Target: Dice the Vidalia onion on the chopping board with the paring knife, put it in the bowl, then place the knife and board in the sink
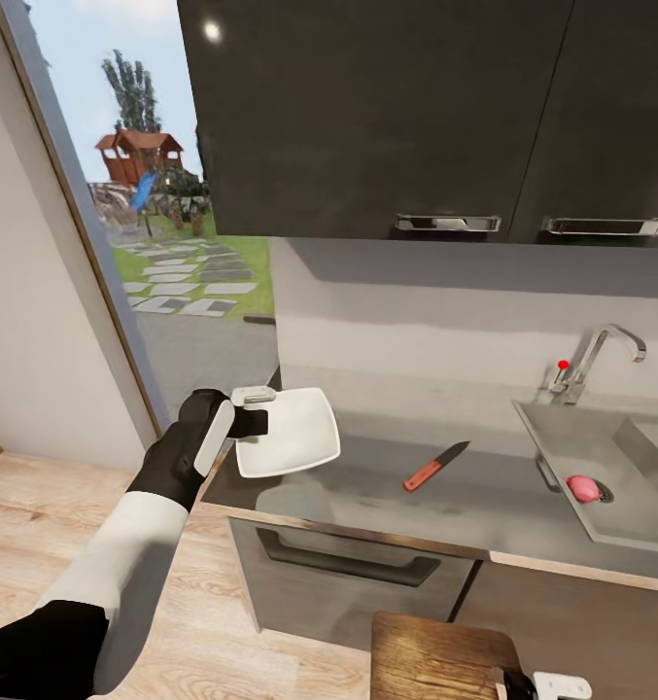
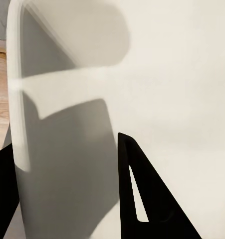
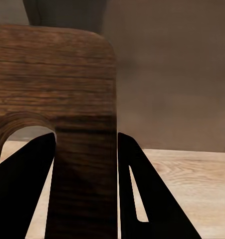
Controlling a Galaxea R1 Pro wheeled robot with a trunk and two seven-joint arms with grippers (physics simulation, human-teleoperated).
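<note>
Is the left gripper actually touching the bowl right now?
Touching. The head view shows the left gripper clamped over the bowl rim; the left wrist view shows a finger lying against its white surface.

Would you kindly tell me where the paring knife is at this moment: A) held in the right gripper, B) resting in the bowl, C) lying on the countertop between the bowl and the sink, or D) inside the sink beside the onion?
C: the paring knife lies flat on the countertop, between the bowl and the sink.
</note>
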